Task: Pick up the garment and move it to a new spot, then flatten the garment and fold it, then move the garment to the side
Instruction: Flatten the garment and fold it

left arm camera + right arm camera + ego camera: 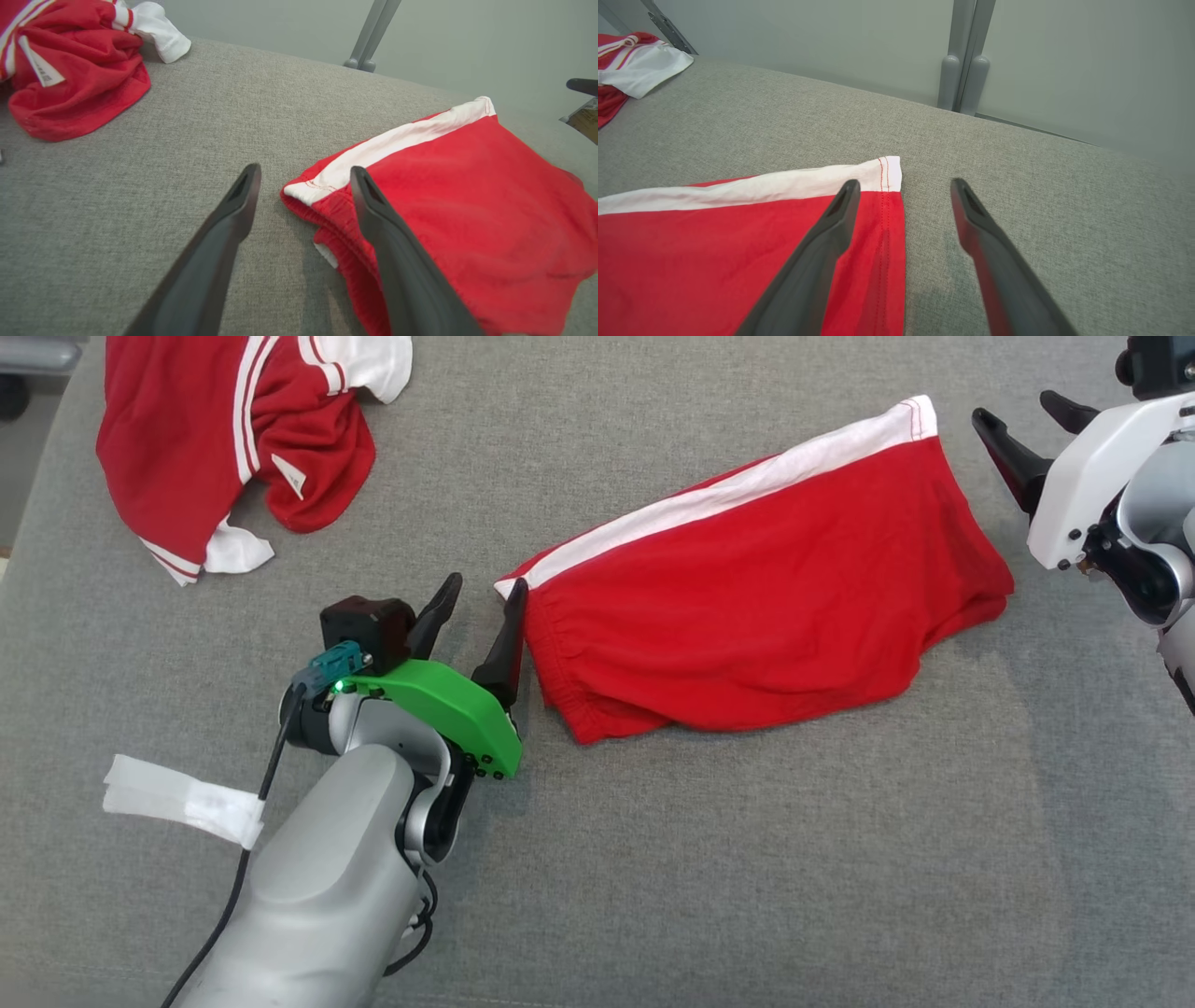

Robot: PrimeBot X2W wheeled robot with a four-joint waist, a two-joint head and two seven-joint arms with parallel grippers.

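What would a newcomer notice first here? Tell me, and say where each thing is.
The red shorts with a white stripe lie across the middle right of the grey surface. The green-housed left end effector stands open at their waistband end, the right end effector open by their hem end. A crumpled red and white garment sits at the head view's upper left.

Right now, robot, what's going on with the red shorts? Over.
Left gripper open, right gripper open. Red shorts lying flat, unheld. Crumpled red top well aside.
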